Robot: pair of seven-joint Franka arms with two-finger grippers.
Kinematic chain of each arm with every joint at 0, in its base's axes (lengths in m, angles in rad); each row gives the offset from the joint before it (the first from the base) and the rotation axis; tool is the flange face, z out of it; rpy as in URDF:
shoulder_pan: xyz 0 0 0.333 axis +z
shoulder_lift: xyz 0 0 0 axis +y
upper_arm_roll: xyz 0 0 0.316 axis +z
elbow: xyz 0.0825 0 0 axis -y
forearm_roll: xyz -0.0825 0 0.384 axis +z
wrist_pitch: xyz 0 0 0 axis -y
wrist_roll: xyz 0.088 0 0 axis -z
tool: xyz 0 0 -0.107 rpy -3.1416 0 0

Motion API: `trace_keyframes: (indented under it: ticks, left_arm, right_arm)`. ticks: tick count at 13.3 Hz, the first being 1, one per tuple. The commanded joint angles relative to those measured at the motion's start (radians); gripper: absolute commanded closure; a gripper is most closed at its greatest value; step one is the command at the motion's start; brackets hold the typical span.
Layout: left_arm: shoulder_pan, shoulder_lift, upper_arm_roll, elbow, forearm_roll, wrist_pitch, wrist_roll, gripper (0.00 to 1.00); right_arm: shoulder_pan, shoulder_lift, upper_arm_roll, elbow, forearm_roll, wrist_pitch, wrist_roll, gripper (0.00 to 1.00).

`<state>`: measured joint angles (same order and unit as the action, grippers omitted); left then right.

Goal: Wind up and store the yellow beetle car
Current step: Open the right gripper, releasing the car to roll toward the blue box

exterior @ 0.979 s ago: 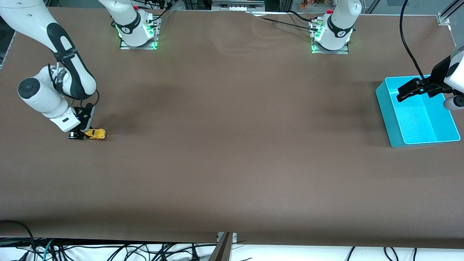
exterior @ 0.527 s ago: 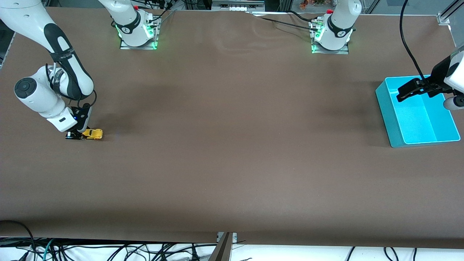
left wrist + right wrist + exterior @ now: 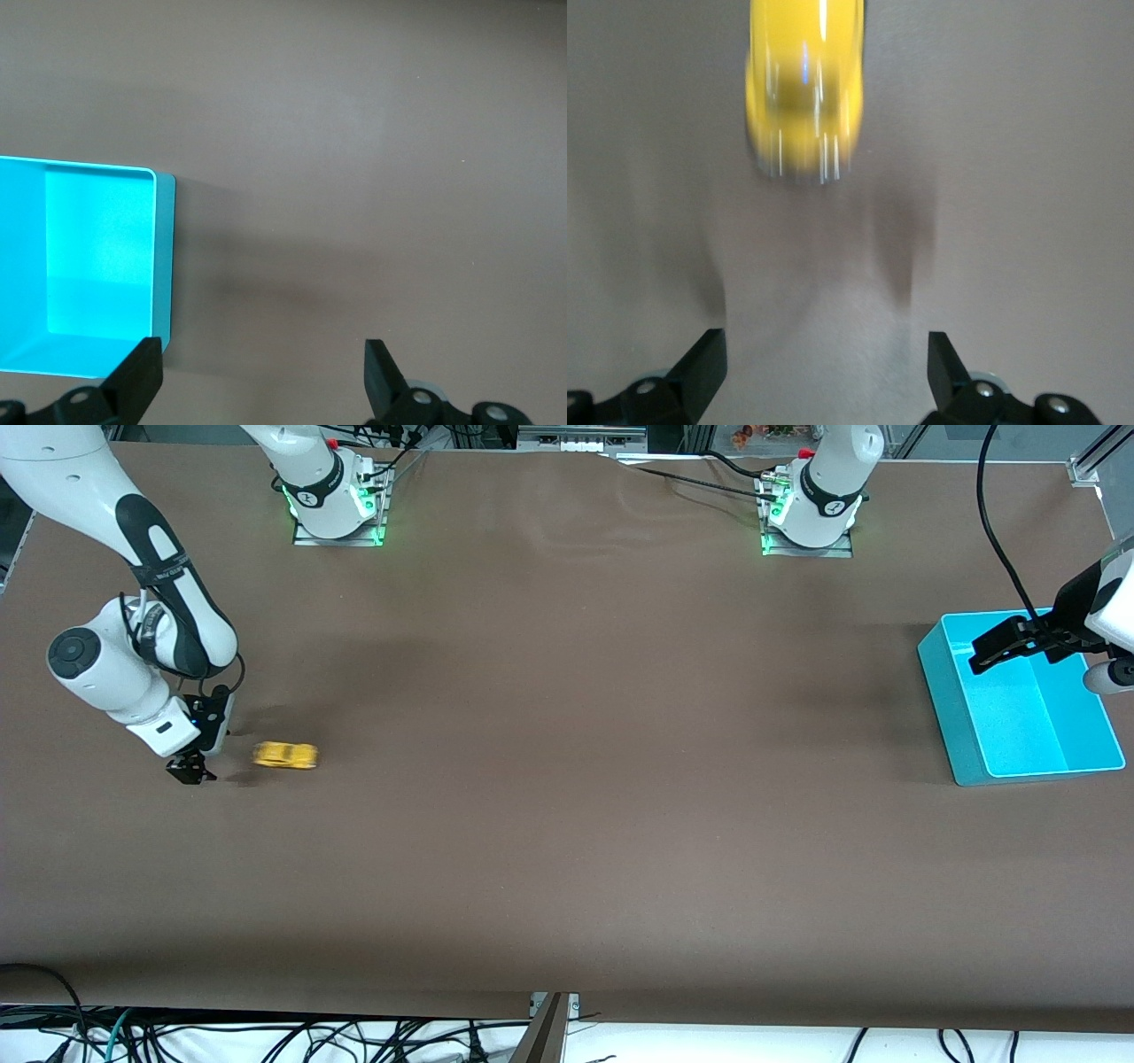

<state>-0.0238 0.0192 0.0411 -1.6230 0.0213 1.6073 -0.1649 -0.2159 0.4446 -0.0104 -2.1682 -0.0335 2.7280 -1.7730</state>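
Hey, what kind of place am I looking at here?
Likely a robotics lab: two arms bolted to a brown table, loose cables along its edge, and only a yellow beetle car and cyan bin on it.

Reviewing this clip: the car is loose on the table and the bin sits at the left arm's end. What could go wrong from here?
1. The yellow beetle car looks motion-blurred and free of the open right gripper; it may veer and miss the cyan bin.
2. It has a long stretch of bare table to cross, so it could stall short of the left arm's likely reach.
3. The left gripper hangs open over the bin; a fast-rolling car could be hard to catch.
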Motion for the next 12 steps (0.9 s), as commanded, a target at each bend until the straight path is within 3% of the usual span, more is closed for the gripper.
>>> trace_keyframes:
  ticks: [1,4,8,12]
  left_arm:
    - [0.004,0.013,-0.003,0.029,-0.003,-0.006,0.016,0.00]
    - [0.004,0.013,-0.003,0.029,-0.003,-0.007,0.018,0.00]
    - [0.004,0.013,-0.003,0.029,-0.003,-0.006,0.018,0.00]
    - [0.010,0.021,-0.001,0.055,-0.004,-0.007,0.021,0.00]
  right_arm:
    - [-0.014,-0.026,0.013,0.082,0.007,-0.144,-0.011,0.00]
    - [-0.014,-0.027,0.018,0.171,0.015,-0.252,-0.010,0.00]
    - [-0.013,-0.032,0.033,0.300,0.105,-0.391,0.004,0.00]
    - [-0.008,-0.044,0.061,0.428,0.107,-0.491,0.197,0.00]
